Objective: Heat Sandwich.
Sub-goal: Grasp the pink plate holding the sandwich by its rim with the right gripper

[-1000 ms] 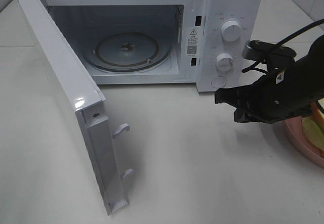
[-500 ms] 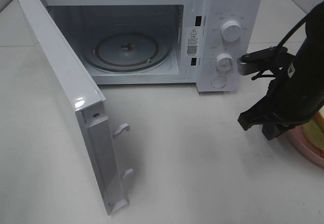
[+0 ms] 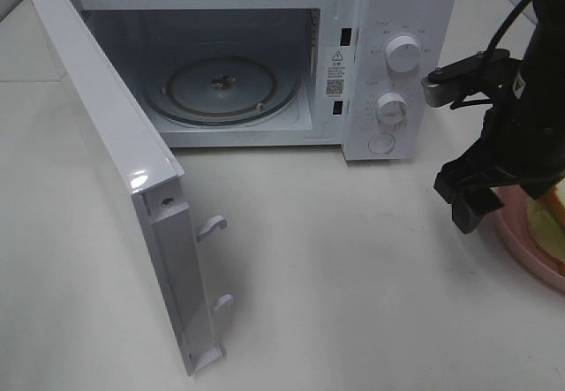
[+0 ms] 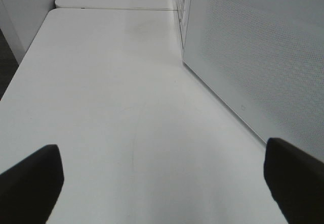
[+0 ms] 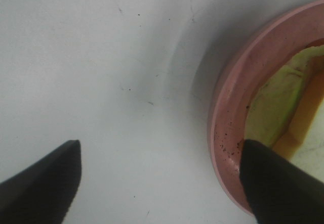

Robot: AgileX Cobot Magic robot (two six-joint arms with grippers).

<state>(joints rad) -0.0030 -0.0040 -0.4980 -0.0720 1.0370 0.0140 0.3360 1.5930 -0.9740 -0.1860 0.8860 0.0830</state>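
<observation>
The sandwich [image 3: 554, 217] lies on a round pink plate [image 3: 523, 248] at the right edge of the table, mostly hidden by my right arm. In the right wrist view its pale green filling and orange crust [image 5: 283, 107] show inside the plate's rim [image 5: 225, 133]. My right gripper [image 3: 466, 204] points down, open and empty, over the plate's left rim; in the wrist view [image 5: 159, 183] one finger [image 5: 276, 188] is above the rim and the other above bare table. My left gripper [image 4: 162, 183] is open and empty, low over the table; it is out of the exterior view.
The white microwave [image 3: 397, 20] stands at the back with its door [image 3: 115, 161] swung wide open toward the front left and a glass turntable [image 3: 221, 86] inside. A white dotted panel of the microwave [image 4: 253, 57] is beside my left gripper.
My right arm has moved right, away from the microwave's knobs, and its gripper has swung from pointing left to pointing down at the plate's left rim. The left side has not changed.
</observation>
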